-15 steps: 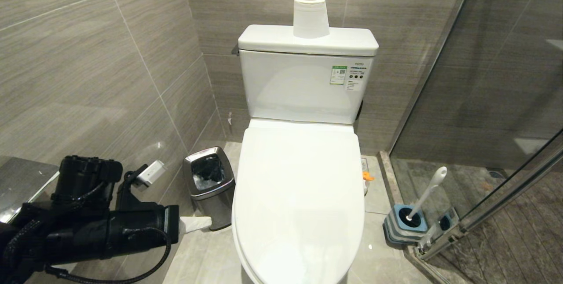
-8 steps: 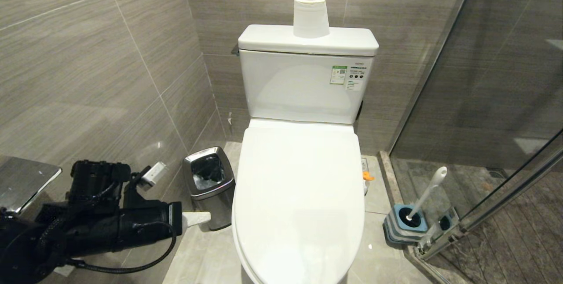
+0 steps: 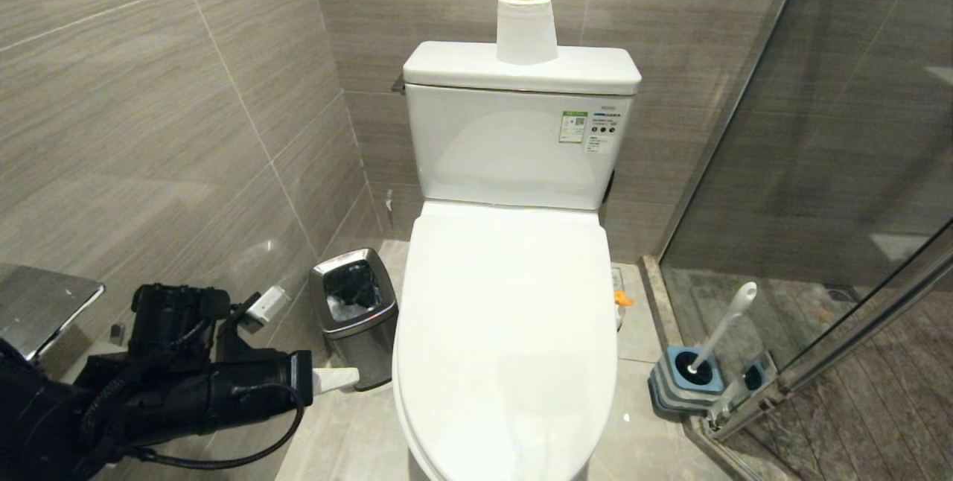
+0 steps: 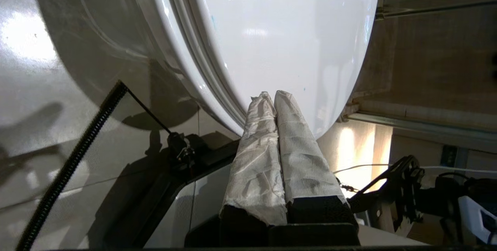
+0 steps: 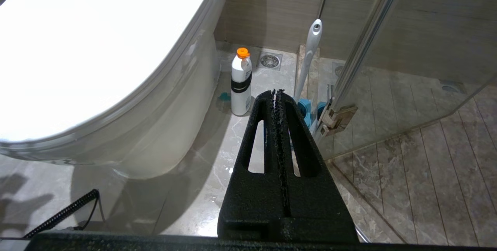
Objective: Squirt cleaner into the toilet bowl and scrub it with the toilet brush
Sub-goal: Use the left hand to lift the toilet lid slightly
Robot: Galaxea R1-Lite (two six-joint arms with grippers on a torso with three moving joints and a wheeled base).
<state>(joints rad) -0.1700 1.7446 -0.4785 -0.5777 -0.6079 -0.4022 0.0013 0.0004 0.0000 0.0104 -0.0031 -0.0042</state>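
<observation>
1. Pointing at the side edge of the toilet bowl (image 3: 506, 332), the left gripper (image 3: 346, 377) sits low at the toilet's left, just beside the closed lid's rim.
2. Left gripper's paper-wrapped fingers (image 4: 268, 142) are pressed together with nothing between them; in the left wrist view their tips sit right at the lid edge, contact unclear.
3. Lid (image 4: 295, 41) is down, so the inside of the bowl is hidden. A few tiny teal specks show on the lid in the left wrist view.
4. Toilet brush (image 3: 722, 328) stands tilted in its blue-and-grey holder (image 3: 689, 380) on the floor to the toilet's right, beside the glass shower door (image 3: 841, 168). White handle (image 5: 310, 53) untouched.
5. Right gripper (image 5: 277, 93) is outside the head view; its own camera shows the black fingers closed flat against each other, empty, aimed toward the brush holder and door hinge.
6. White bottle with orange cap (image 5: 240, 82) stands on the floor between toilet base and brush.
7. Steel bin (image 3: 354, 313) sits by the left wall, just behind the left gripper.
8. Paper roll (image 3: 526, 28) is upright on the tank lid (image 3: 447, 64).
</observation>
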